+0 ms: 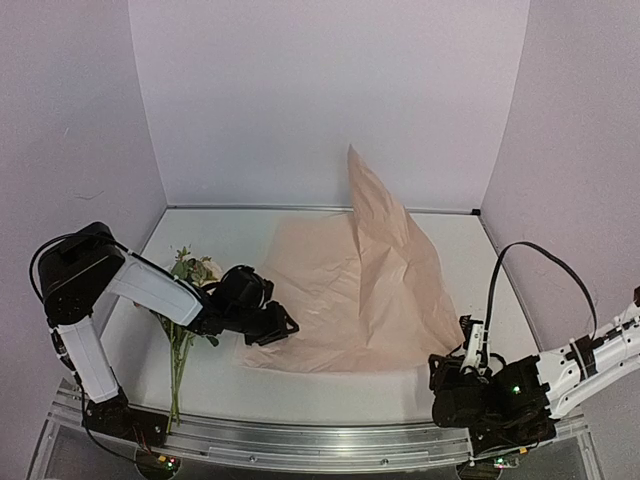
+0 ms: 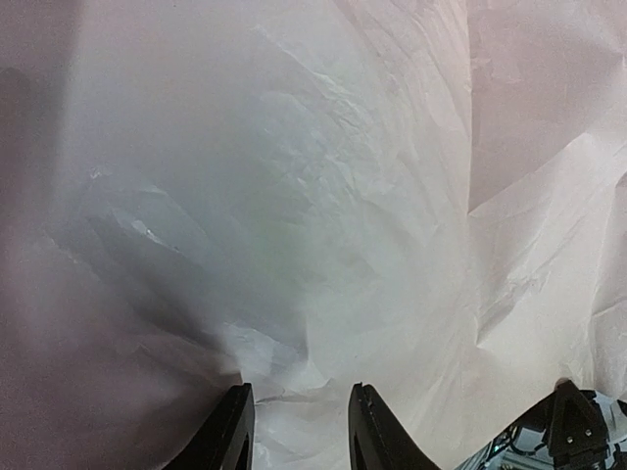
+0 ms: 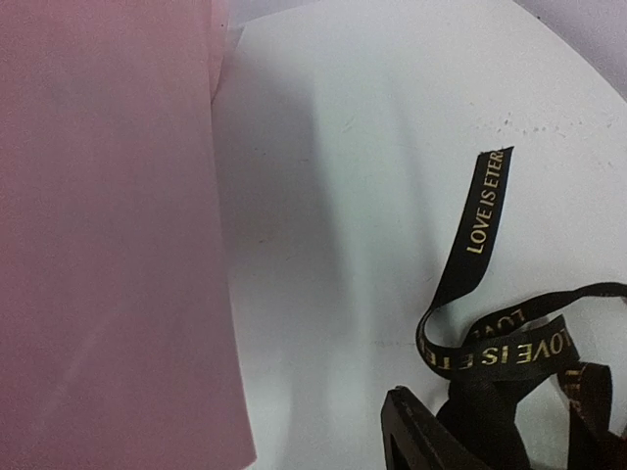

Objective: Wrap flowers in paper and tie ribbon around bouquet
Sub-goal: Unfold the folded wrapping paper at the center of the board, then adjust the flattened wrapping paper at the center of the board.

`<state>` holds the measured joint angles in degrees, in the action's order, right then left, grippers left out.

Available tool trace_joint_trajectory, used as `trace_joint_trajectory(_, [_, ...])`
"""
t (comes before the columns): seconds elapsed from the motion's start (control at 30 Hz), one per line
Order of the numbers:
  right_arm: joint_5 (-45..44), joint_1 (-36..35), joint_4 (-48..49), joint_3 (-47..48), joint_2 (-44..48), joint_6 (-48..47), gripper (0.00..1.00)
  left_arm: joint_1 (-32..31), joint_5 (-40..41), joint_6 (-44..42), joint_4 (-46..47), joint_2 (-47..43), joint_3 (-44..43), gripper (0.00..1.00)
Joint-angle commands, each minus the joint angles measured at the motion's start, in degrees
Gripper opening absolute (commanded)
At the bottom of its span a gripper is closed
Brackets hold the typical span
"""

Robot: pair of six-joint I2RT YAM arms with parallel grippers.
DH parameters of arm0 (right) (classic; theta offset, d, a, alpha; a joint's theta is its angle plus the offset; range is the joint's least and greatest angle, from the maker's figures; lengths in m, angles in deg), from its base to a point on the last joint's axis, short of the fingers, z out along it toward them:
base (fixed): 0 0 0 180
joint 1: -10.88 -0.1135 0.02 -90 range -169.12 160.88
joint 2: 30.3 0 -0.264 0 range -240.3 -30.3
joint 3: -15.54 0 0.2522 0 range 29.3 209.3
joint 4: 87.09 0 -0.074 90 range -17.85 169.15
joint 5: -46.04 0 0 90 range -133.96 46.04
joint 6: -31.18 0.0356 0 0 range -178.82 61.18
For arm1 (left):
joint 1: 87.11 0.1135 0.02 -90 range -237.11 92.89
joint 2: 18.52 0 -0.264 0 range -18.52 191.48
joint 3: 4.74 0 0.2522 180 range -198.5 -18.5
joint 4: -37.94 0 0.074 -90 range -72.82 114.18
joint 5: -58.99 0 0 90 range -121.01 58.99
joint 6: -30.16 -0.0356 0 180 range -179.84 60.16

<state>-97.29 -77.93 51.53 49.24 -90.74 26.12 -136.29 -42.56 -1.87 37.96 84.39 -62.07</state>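
Note:
The pink paper (image 1: 350, 300) lies spread across the middle of the table, and one part stands up in a tall peak (image 1: 365, 190). The flowers (image 1: 192, 270) lie left of it, stems pointing toward the near edge. My left gripper (image 1: 283, 326) sits at the paper's near-left edge. Its fingers (image 2: 235, 431) stand apart over crumpled paper (image 2: 323, 225), gripping nothing I can see. My right gripper (image 3: 500, 436) is low at the near right, jaws apart. The black ribbon (image 3: 480, 235) with gold lettering is bunched loosely between them and curls onto the table.
White walls close in the table on three sides. A metal rail (image 1: 320, 440) runs along the near edge. The left arm's white link (image 1: 150, 285) crosses over the flower stems. The paper's straight edge (image 3: 220, 245) lies left of the right gripper.

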Motion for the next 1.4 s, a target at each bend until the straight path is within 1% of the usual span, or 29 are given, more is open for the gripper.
trace_joint_trajectory(0.0, [-3.0, -0.3, -12.2, 6.6, 3.2, -7.9, 0.74, 3.6, 6.8, -5.2, -19.9, 2.2, 4.8, 0.34])
trace_joint_trajectory(0.07, [-3.3, -0.3, -15.5, 7.8, 4.7, -11.1, 0.88, 5.2, 7.0, -7.1, -20.9, 1.3, 4.9, 0.35])
trace_joint_trajectory(0.13, [-2.7, 0.2, -16.2, 7.5, 7.4, -14.7, 0.97, 6.9, 7.1, -8.9, -22.2, 0.5, 4.8, 0.34])
trace_joint_trajectory(0.23, [1.0, 2.2, -16.4, 6.0, 13.0, -21.2, 0.98, 8.6, 7.2, -11.3, -24.0, 0.3, 3.7, 0.35])
trace_joint_trajectory(0.33, [13.2, 10.7, -17.2, 5.6, 18.1, -28.5, 0.98, 9.4, 7.7, -13.2, -25.8, 0.7, 2.3, 0.35])
trace_joint_trajectory(0.43, [28.4, 23.9, -17.1, 6.3, 19.2, -33.2, 0.98, 10.4, 8.1, -14.7, -26.8, 1.1, 0.9, 0.36])
trace_joint_trajectory(0.5, [36.0, 30.6, -16.8, 7.8, 17.3, -36.0, 0.98, 11.5, 8.0, -15.5, -27.3, 1.4, 0.3, 0.36])
trace_joint_trajectory(0.57, [44.6, 36.9, -13.9, 9.1, 13.5, -37.8, 0.98, 12.9, 7.7, -16.7, -28.1, 1.8, -0.9, 0.36])
trace_joint_trajectory(0.67, [53.7, 42.8, -9.8, 10.8, 7.0, -36.7, 0.98, 15.6, 7.7, -19.0, -29.3, 2.8, -3.3, 0.36])
trace_joint_trajectory(0.77, [56.3, 43.6, -7.2, 11.4, 2.4, -33.6, 0.98, 18.1, 7.8, -21.1, -30.6, 4.8, -6.0, 0.36])
trace_joint_trajectory(0.87, [58.4, 43.5, 1.2, 8.7, 0.2, -27.9, 0.98, 19.3, 7.9, -22.5, -31.2, 6.2, -8.1, 0.36])
trace_joint_trajectory(1.0, [57.3, 43.0, 3.4, 7.8, -0.3, -24.9, 0.98, 20.4, 7.7, -23.4, -31.4, 7.9, -9.8, 0.36])
trace_joint_trajectory(1.13, [54.2, 41.9, 3.1, 8.5, -0.8, -24.6, 0.98, 22.1, 8.1, -25.2, -31.8, 9.6, -12.0, 0.36])
trace_joint_trajectory(1.23, [54.1, 41.7, 4.5, 10.0, -2.8, -25.2, 0.98, 23.4, 8.5, -27.0, -33.1, 10.8, -15.5, 0.36])
trace_joint_trajectory(1.37, [55.7, 41.7, 12.2, 11.7, -9.7, -24.3, 0.98, 24.3, 8.3, -28.2, -34.3, 11.3, -18.8, 0.36])
